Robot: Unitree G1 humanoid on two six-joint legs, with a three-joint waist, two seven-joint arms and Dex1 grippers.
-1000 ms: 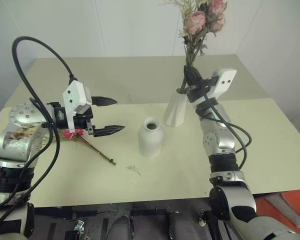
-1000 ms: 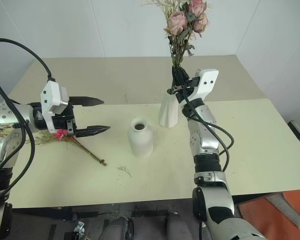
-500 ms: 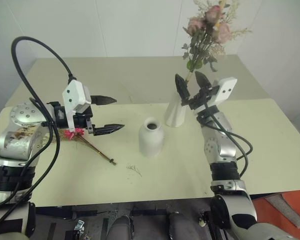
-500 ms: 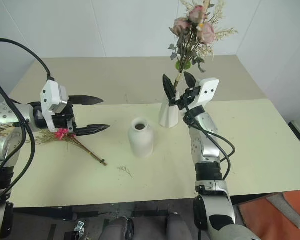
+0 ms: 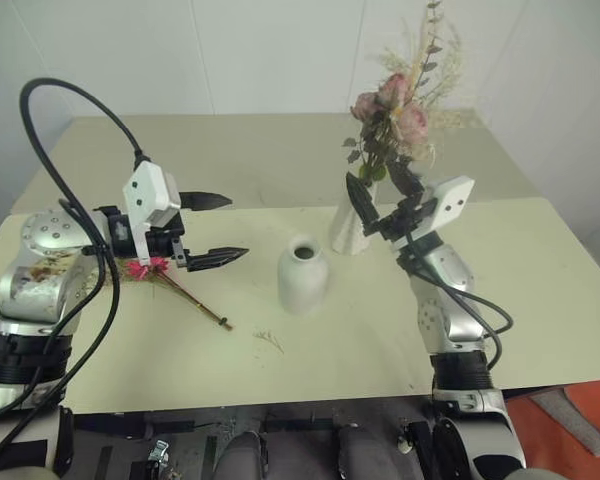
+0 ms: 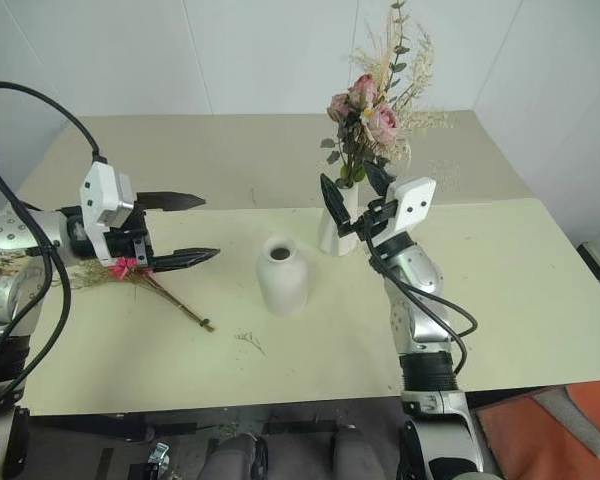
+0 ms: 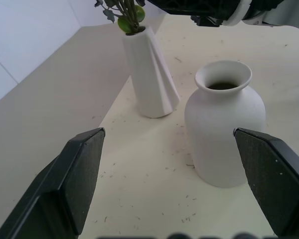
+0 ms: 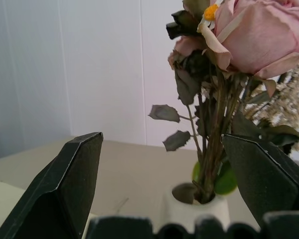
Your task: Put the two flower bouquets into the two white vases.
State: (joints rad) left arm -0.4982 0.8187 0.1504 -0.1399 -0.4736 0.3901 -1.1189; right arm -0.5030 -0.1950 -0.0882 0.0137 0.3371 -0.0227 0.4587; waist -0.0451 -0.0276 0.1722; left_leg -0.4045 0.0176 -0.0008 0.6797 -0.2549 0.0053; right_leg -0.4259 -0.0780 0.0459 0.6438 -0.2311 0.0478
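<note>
The bouquet of pale pink roses (image 5: 392,108) stands upright in the tall slim white vase (image 5: 351,230), its stems down in the mouth (image 8: 188,195). My right gripper (image 5: 382,190) is open just in front of that vase, one finger on either side of the stems and clear of them. The shorter rounded vase (image 5: 302,276) stands to its left, with nothing in it (image 7: 224,129). The dried tan bouquet with a magenta flower (image 5: 148,267) lies flat on the table at the left. My left gripper (image 5: 236,227) hovers open above it and points toward the rounded vase.
A pale yellow tabletop (image 5: 540,300) is in front and a beige table (image 5: 260,150) lies behind it, with white walls around. Small dried crumbs (image 5: 268,340) are scattered near the front edge. A black cable (image 5: 40,105) loops above my left arm.
My right gripper opened and let go of the rose bouquet, which sank into the tall vase. The right hand then drew back and down. The left gripper stayed put.
</note>
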